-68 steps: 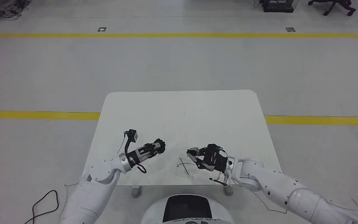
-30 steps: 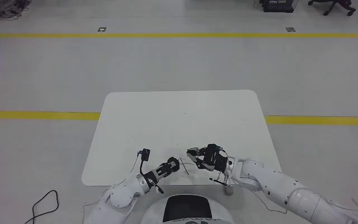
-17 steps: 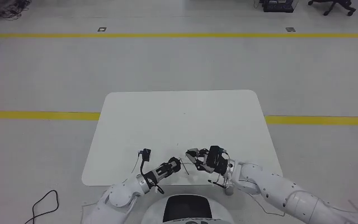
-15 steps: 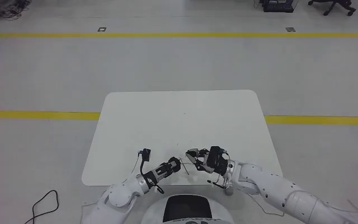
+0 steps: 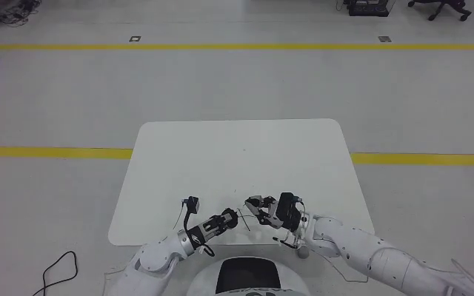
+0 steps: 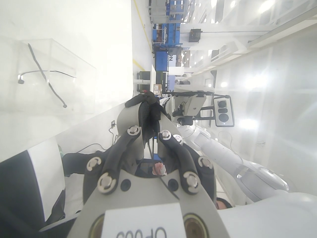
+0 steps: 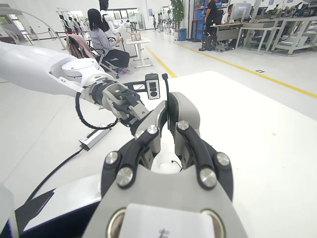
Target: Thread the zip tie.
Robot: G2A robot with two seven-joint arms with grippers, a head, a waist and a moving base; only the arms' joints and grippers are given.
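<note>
Both arms lie over the near edge of the white desk [image 5: 237, 148], close to its middle. The left gripper [image 5: 232, 216] and the right gripper [image 5: 253, 204] face each other, tips near together, with a spare thin dark zip tie [image 5: 244, 220] lying by the desk's near edge

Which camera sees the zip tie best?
The right wrist view: the zip tie sticks up close, pinched in the right tool. The top view shows a tiny dark line, the left wrist view a thin strand.
</note>
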